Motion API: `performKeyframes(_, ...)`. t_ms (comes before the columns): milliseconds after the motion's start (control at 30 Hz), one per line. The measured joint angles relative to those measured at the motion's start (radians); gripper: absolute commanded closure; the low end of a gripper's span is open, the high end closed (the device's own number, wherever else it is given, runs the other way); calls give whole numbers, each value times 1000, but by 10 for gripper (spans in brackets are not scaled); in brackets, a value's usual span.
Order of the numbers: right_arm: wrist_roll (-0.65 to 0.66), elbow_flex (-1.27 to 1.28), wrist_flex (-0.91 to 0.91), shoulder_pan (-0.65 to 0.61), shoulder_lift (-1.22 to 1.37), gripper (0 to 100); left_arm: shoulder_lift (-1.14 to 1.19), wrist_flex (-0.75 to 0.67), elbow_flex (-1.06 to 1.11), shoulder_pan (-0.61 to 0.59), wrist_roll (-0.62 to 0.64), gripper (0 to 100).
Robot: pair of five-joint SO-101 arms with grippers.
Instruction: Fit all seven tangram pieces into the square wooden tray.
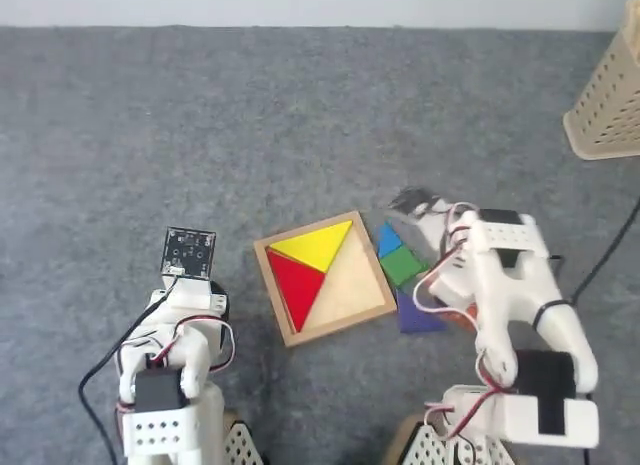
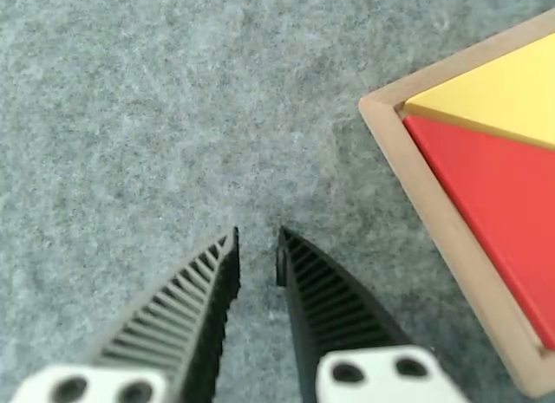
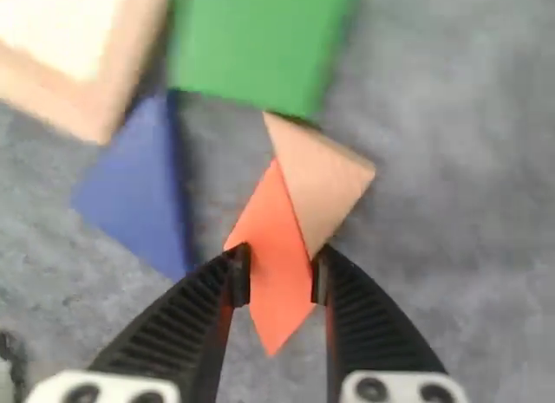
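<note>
No writing, number, label or sign could be read anywhere. The wooden tray and the tangram pieces, among them the orange piece, had plain faces. The small black board on the left arm, to the left of the tray, carried only tiny marks too small to make out.
</note>
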Motion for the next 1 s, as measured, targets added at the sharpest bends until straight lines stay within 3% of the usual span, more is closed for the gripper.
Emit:
performKeyframes(300,-264,-100,0,140,58,913,0,0,0,0,0,928)
performKeyframes(533,-285,-107,0,84,60,824,0,0,0,0,0,928)
performKeyframes(1000,-288,-75,-2,-6,77,830,0,0,0,0,0,928)
